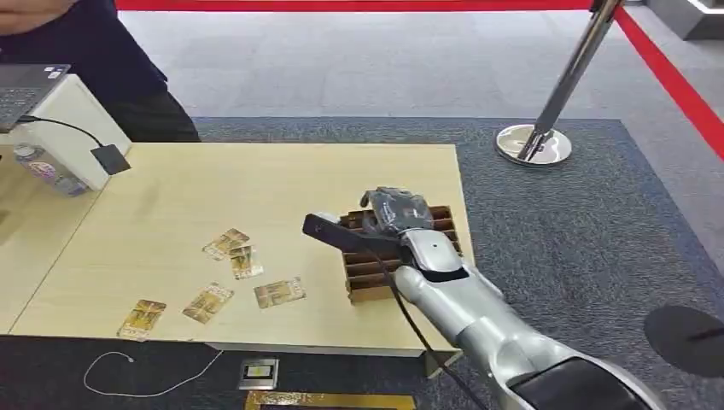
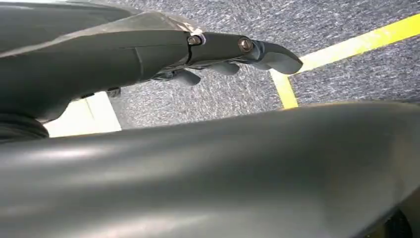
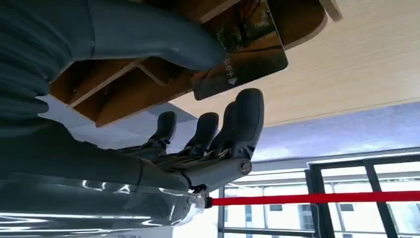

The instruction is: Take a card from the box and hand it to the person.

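Robot hand [image 3: 163, 99] thumb touches card [image 3: 242, 47] above box [image 1: 401, 256].

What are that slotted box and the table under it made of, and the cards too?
The box looks like brown cardboard or thin wood, matte, with slotted dividers. The table shows pale wood grain, probably laminate. The card by the right robot hand is glossy, likely plastic: it reflects light.

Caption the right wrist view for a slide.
Right hand over the slotted wooden box, thumb on a card.
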Controlling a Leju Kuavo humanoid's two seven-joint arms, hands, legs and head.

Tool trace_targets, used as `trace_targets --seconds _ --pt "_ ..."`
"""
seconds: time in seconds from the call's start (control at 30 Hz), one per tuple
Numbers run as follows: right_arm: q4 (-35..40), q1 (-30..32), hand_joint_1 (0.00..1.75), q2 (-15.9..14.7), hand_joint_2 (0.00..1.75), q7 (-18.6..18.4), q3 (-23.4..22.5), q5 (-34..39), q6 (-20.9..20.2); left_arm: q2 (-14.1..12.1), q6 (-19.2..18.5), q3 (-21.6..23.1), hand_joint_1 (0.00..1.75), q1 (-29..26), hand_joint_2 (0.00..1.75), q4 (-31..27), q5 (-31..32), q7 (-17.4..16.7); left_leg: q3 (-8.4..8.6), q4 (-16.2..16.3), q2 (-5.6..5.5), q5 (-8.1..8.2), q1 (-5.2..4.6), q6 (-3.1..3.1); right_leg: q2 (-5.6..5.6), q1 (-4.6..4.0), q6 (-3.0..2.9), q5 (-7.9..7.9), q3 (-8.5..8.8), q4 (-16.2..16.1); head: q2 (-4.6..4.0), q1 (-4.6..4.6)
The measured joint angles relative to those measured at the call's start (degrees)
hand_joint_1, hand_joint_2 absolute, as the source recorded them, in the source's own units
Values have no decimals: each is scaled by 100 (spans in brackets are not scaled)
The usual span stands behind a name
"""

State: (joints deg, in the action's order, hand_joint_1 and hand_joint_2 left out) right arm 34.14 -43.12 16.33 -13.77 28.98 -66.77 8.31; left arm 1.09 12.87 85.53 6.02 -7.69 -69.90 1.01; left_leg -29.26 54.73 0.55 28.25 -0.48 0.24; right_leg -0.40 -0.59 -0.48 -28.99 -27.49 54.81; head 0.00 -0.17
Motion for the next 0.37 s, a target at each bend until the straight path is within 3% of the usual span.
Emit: trace_targets --seconds 0.37 --pt "-59 -7 93 31 175 4 -33 -61 0 0 0 0 0 1 0 0 0 0 0 0 0 0 0 0 0 0 0 0 0 0 0 0"
